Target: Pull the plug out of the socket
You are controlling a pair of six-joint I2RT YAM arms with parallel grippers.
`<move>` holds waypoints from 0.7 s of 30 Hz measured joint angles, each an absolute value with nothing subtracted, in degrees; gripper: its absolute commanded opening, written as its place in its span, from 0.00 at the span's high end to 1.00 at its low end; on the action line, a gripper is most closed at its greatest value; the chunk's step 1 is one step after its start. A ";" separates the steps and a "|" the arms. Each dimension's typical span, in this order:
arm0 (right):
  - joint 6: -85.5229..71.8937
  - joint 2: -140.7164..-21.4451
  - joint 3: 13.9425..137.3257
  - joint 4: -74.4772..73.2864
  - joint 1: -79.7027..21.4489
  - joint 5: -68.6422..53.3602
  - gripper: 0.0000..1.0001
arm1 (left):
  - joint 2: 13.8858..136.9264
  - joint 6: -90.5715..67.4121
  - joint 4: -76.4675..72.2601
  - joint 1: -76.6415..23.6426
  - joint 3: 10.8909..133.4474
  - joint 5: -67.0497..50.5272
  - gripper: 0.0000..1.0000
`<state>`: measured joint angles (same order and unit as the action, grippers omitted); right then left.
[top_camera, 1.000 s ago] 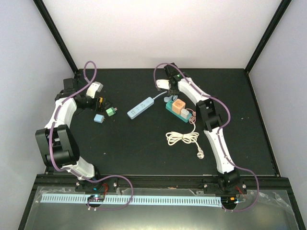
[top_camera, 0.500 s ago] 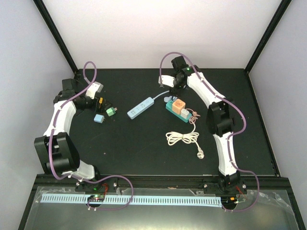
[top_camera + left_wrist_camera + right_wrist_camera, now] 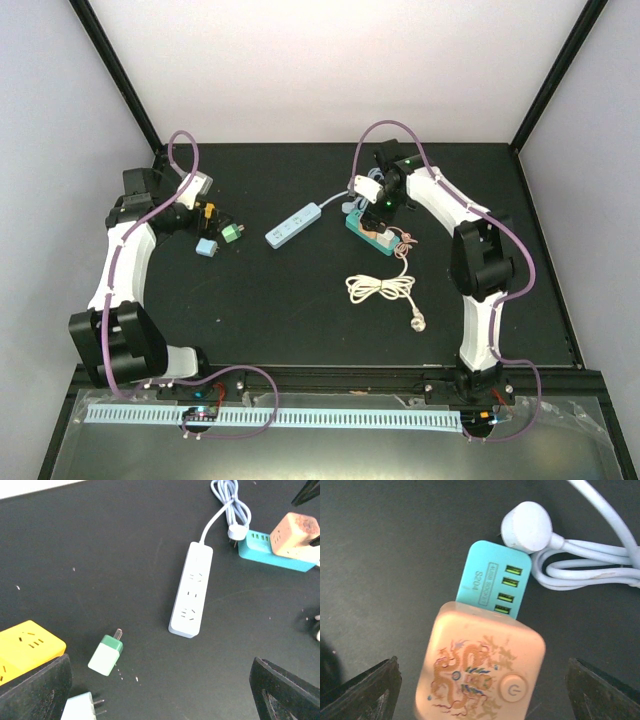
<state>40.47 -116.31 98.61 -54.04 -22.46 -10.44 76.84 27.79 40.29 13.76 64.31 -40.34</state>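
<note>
A peach cube plug with a dragon print [image 3: 480, 670] sits plugged into a teal socket strip [image 3: 492, 577] at the table's back right [image 3: 358, 228]. My right gripper [image 3: 482, 695] is open just above the plug, one finger on each side, not touching it. In the top view the right gripper [image 3: 375, 200] covers most of the plug. My left gripper [image 3: 160, 695] is open and empty at the far left [image 3: 205, 212], well away from the socket, which shows at the left wrist view's upper right [image 3: 270, 557].
A white power strip [image 3: 293, 224] lies left of the socket, its round white plug [image 3: 526, 526] and looped cord touching the teal end. A green adapter [image 3: 105, 654], a light blue adapter [image 3: 80, 710] and a yellow cube socket [image 3: 27, 647] lie by the left gripper. A coiled white cable [image 3: 380, 288] lies nearer.
</note>
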 measured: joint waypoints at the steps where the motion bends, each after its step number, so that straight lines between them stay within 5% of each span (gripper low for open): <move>1: 39.90 -116.31 98.61 -53.52 -22.44 -10.17 0.11 | 76.25 27.38 39.79 13.78 63.86 -40.38 0.01; 14: 37.85 -118.24 97.38 -50.92 -22.41 -11.57 0.52 | 66.76 26.02 34.68 13.80 58.59 -40.71 0.01; 21: 41.41 -116.64 94.45 -49.41 -22.83 -14.76 0.61 | 67.26 29.26 37.50 13.80 58.63 -41.71 0.01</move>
<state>41.41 -116.64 94.45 -49.41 -22.83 -14.76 67.26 29.26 37.50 13.80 58.63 -41.71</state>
